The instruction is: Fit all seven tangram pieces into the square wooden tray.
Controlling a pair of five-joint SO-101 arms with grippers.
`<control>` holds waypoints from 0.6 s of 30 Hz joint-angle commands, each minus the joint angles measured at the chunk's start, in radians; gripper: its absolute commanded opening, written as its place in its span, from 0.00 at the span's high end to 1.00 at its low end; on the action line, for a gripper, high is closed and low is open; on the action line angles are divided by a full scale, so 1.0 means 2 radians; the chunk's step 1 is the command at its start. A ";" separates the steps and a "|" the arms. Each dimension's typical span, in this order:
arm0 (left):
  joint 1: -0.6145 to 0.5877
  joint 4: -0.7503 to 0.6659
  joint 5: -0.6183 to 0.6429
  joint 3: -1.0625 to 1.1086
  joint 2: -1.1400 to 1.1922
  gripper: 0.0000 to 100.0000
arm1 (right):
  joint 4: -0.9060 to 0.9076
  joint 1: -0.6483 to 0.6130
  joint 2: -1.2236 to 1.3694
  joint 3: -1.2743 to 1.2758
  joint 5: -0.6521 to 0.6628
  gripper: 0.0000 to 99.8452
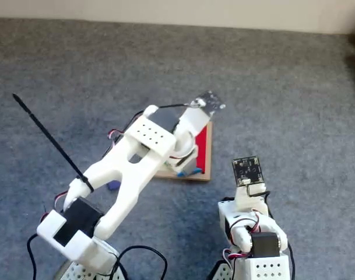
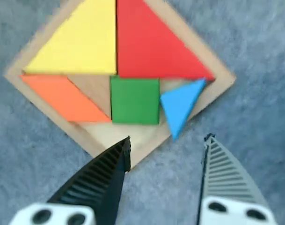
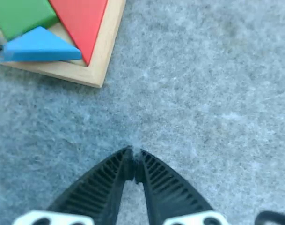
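The square wooden tray (image 2: 212, 93) holds a yellow triangle (image 2: 81, 42), a red triangle (image 2: 151, 42), an orange parallelogram (image 2: 62, 96) and a green square (image 2: 135, 100). A blue triangle (image 2: 179, 105) lies askew, its tip reaching over the tray's rim. My left gripper (image 2: 168, 140) hovers open just above the tray's near corner, with nothing between its fingers. My right gripper (image 3: 134, 153) is shut and empty over bare carpet, a short way from the tray's corner (image 3: 98, 70). From above, the left arm (image 1: 136, 157) covers most of the tray (image 1: 203, 174).
A small bluish-purple piece (image 1: 112, 185) lies on the grey carpet beside the left arm, partly hidden by it. A thin black rod (image 1: 49, 140) slants across the left side. The right arm (image 1: 251, 233) sits folded at the front right.
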 commanded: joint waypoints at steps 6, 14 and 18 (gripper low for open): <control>-0.039 -0.084 -0.015 0.075 -0.032 0.76 | 0.005 0.006 -0.016 0.072 -0.002 0.98; -0.039 -0.085 -0.014 0.075 -0.027 0.76 | 0.005 0.006 -0.016 0.072 -0.002 0.98; -0.039 -0.097 -0.013 0.079 -0.026 0.76 | 0.005 0.006 -0.016 0.072 -0.002 0.98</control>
